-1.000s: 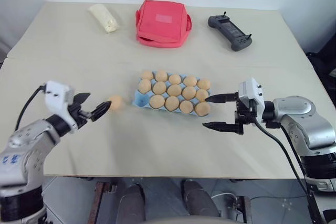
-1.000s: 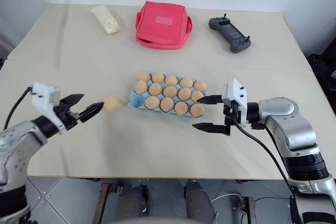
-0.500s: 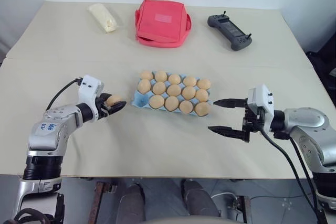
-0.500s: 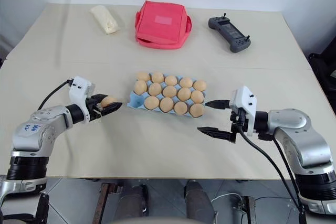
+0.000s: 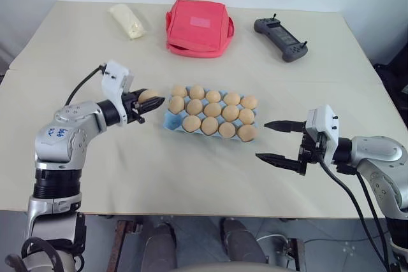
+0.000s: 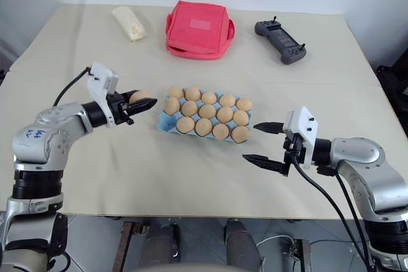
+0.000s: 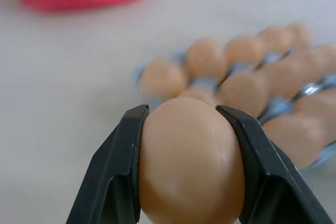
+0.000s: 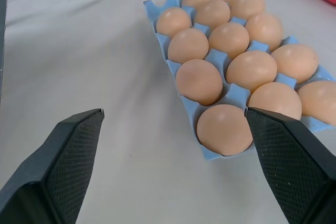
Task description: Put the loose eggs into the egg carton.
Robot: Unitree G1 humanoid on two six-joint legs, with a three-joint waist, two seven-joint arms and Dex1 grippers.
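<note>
Just ahead of the left hand (image 5: 150, 101) sits the egg carton (image 5: 170, 120), its light blue near-left cup looking like the one still unfilled, while tan eggs fill the other cups. That hand is pinching one loose egg (image 5: 148, 95) between its two black fingers (image 7: 115, 171), held clear of the desk (image 5: 191, 170) and a little short of the carton's left end. To finish the step well, I judge the egg should be carried over the vacant corner cup, lowered until it seats, and let go only then; a release from height could bounce it out or knock the neighbouring egg (image 5: 176, 104). The grip is on the egg's sides, so a slow, level approach seems wise. Away to the far side of the carton from that hand, the right hand (image 5: 279, 141) hovers with its fingers spread wide and nothing between them, near the carton's right end but apart from it. Well beyond both hands lie a red fabric pouch (image 5: 199, 27), a pale lumpy packet (image 5: 127, 21) and a dark handheld controller (image 5: 280, 37), none of them in the way.
</note>
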